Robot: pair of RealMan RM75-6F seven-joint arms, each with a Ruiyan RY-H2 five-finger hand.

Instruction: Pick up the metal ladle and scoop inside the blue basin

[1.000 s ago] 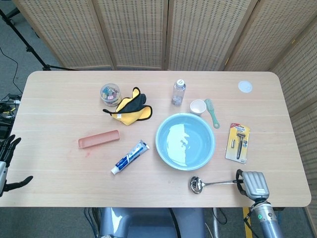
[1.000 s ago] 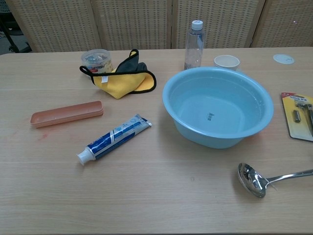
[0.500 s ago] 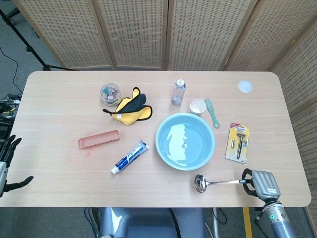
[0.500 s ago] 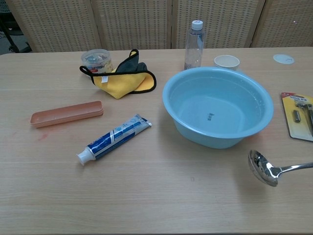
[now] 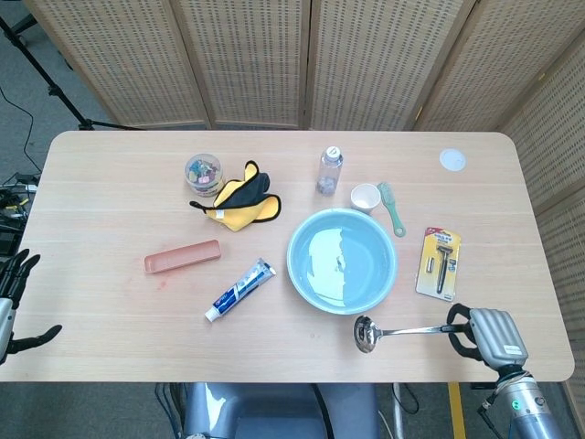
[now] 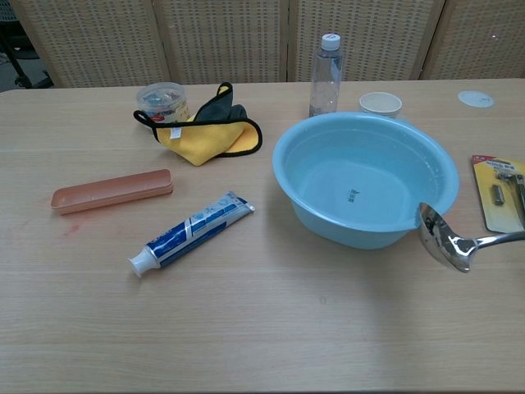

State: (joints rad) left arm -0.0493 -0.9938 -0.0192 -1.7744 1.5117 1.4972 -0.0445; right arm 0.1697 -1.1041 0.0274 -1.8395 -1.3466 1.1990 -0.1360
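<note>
Right hand (image 5: 486,335) has its fingers wrapped round the ladle (image 5: 402,331) handle end. Ladle's lifted off the table (image 5: 110,183), bowl end hanging just outside the blue basin (image 5: 342,261) rim on the near-right side, not in it yet. So pickup looks done imo, scooping still to go. Left hand (image 5: 11,306) sits spread and empty, way off from the basin at the table's left edge.

Count: 1 ladle, 1 basin, 1 toothpaste tube (image 5: 239,289), 1 pink case (image 5: 182,256), 1 cloth (image 5: 240,198), 1 jar (image 5: 202,170), 1 bottle (image 5: 330,170), 1 cup (image 5: 366,197), 1 razor pack (image 5: 440,263).
</note>
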